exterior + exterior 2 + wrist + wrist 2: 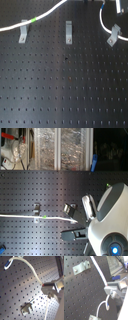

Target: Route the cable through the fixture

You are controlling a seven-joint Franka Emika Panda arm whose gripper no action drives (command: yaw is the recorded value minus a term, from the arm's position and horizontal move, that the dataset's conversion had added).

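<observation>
The cable (50, 12) is a thin white cord across the far part of the black pegboard, with a green band (33, 20) near the first exterior view's left. A second stretch (103, 24) loops through the right clip (115, 34). In the first wrist view the cable (30, 269) runs into my gripper (45, 285), which is shut on it. Its blue band (7, 266) lies just past the gripper. In the second wrist view the cable (99, 269) enters the gripper (107, 288) and curls out below (101, 306). Three metal clips form the fixture; the cable lies in the right one, not in the other two.
The left clip (23, 35) and the middle clip (68, 31) stand in a row on the board. The white arm body (107, 213) fills the second exterior view's lower right. Shelving with foil-wrapped items (60, 148) stands beyond the board.
</observation>
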